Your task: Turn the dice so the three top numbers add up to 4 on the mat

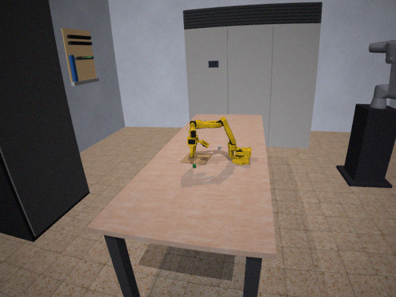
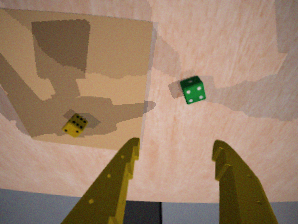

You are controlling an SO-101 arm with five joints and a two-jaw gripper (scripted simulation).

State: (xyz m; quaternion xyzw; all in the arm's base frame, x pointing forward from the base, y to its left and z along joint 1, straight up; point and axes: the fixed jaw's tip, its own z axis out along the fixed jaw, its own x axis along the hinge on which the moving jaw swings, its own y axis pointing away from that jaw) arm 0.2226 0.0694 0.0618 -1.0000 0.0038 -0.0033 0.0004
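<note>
A tan mat (image 2: 75, 75) lies flat on the table, also seen in the exterior view (image 1: 197, 158). A yellow die (image 2: 75, 125) sits on the mat near its edge, with two pips on top. A green die (image 2: 193, 90) lies on the bare table just off the mat, its top face plain to see; the exterior view shows it (image 1: 194, 165) in front of the mat. A small white die (image 1: 219, 146) lies on the table behind the mat, near the arm's base. My gripper (image 2: 175, 165) hangs above the mat's edge, fingers apart with nothing between them.
The yellow arm's base (image 1: 241, 156) stands on the table to the right of the mat. The arm's shadow falls across the mat and table. A grey cabinet stands behind the table and a dark pedestal to the right.
</note>
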